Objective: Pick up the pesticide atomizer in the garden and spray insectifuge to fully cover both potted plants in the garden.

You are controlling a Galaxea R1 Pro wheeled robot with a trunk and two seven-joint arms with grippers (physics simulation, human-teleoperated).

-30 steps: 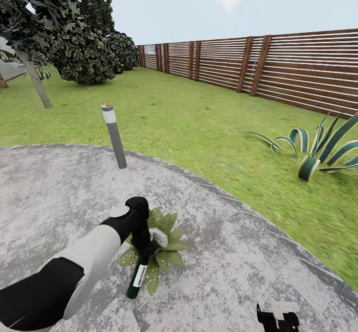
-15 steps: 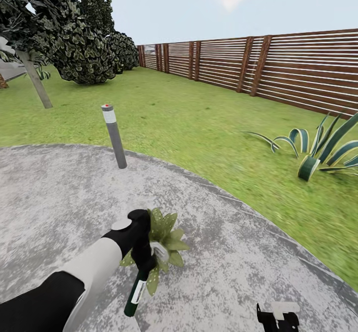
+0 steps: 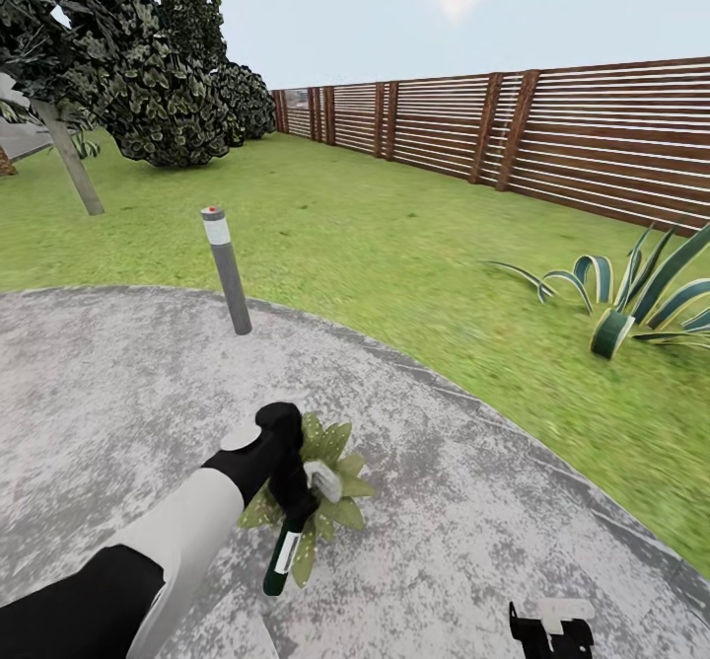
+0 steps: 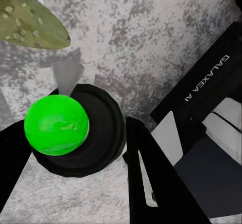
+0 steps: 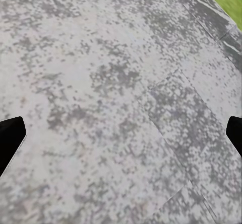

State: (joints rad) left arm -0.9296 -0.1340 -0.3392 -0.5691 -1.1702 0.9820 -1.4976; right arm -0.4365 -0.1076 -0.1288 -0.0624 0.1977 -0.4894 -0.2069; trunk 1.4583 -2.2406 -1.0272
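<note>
Left gripper [image 3: 292,506]: clamped on the pesticide atomizer [image 3: 281,558], which hangs slanted with its dark end low, directly over one potted plant [image 3: 330,486]. Seen along the fingers [image 4: 146,173] in the wrist view, the bottle's bright green end [image 4: 56,125] sits between them, a speckled leaf [image 4: 30,20] at the edge.

Right gripper [image 3: 550,629]: nearest item, low over the round paving [image 3: 473,541], jaws spread, holding nothing.

Step in hand, by my judgement: spraying the first rosette. Next move likely calls for sweeping across all the leaves, then finding the second pot, which I cannot see.

Beyond: grey bollard lamp [image 3: 227,269] at the paving's rim; lawn [image 3: 394,245]; striped curling-leaf plant [image 3: 631,294]; dark shrubs [image 3: 168,97]; wooden slat fence [image 3: 552,136].
</note>
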